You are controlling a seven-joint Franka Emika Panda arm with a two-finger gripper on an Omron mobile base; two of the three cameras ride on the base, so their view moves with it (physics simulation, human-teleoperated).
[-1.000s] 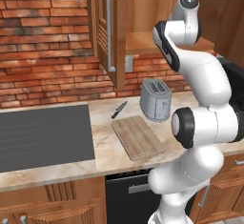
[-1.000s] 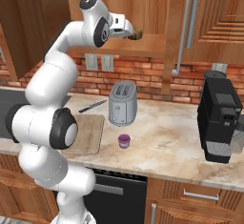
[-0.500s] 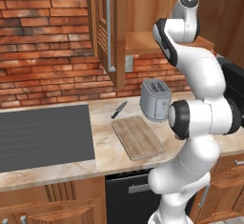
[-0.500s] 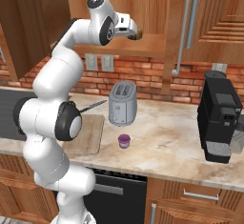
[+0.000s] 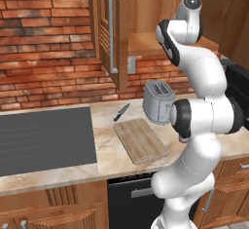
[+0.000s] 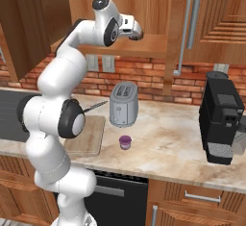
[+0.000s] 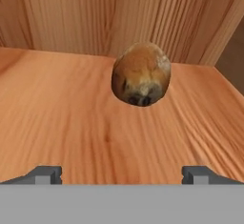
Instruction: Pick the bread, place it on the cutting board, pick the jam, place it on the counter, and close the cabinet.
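Our fingers stand wide apart and empty before the bread, which sits toward the back of the cabinet shelf. If we close too early, the round roll could slip and roll to the back wall.

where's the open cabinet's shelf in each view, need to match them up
Left base view: the shelf sits upper centre, right of the open door.
Right base view: the shelf is at upper centre.
Hand view: the shelf spreads across the lower half, with the bread on it.
Shared landmark: the toaster stands just below the shelf in both base views.
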